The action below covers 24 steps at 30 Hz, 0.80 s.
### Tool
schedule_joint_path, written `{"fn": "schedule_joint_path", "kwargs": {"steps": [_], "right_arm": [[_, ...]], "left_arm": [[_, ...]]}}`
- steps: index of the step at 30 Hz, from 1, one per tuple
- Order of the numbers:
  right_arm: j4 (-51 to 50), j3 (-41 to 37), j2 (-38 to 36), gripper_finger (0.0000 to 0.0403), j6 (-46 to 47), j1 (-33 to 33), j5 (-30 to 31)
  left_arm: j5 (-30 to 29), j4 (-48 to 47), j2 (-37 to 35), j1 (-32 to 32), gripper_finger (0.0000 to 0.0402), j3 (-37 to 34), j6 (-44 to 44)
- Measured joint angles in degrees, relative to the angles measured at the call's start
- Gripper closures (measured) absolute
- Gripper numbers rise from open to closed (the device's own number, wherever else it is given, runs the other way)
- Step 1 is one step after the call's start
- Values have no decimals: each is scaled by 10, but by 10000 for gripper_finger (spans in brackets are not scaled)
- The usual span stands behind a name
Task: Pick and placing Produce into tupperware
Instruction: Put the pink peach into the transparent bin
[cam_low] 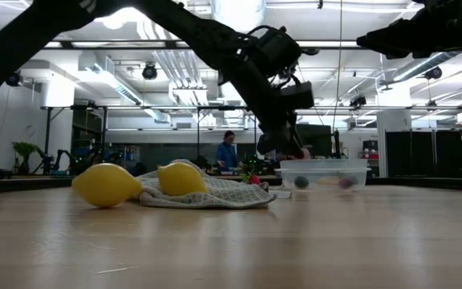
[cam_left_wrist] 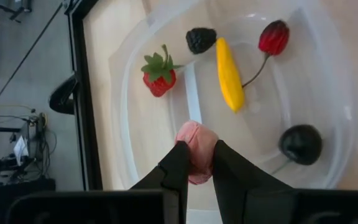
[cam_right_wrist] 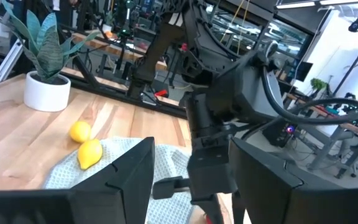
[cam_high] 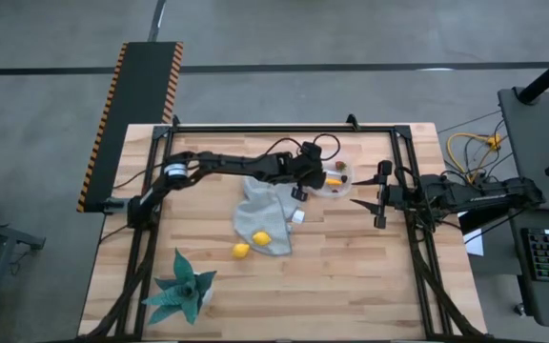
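Note:
The clear tupperware stands on the table right of centre and also shows in the low view. In it lie a strawberry, a blackberry, a yellow-orange stick, a red cherry and a dark cherry. My left gripper is over the tupperware's left part, shut on a pink piece. One lemon lies on the grey-blue cloth, the other on the table beside it. My right gripper is open and empty, right of the tupperware. My left gripper pinches the pink piece by its two sides between its two fingertips. The fingers come from above, pointing down. The piece is held over the tupperware's inside, close to its rim, above the other pieces.
A small white cube lies at the cloth's right edge. A teal spiky plant in a white pot stands near the table's front left corner. Bare wood lies in front of the tupperware and between the cloth and my right gripper.

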Motion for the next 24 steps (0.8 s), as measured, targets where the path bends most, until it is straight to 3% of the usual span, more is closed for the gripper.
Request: {"fn": "schedule_joint_path", "kwargs": {"steps": [12,24], "right_arm": [[0,0,0,204,0,0,0],[0,0,0,204,0,0,0]], "left_arm": [[10,0,-1,9,367,1,-2],[13,2,-1,9,334,2,-2]]}}
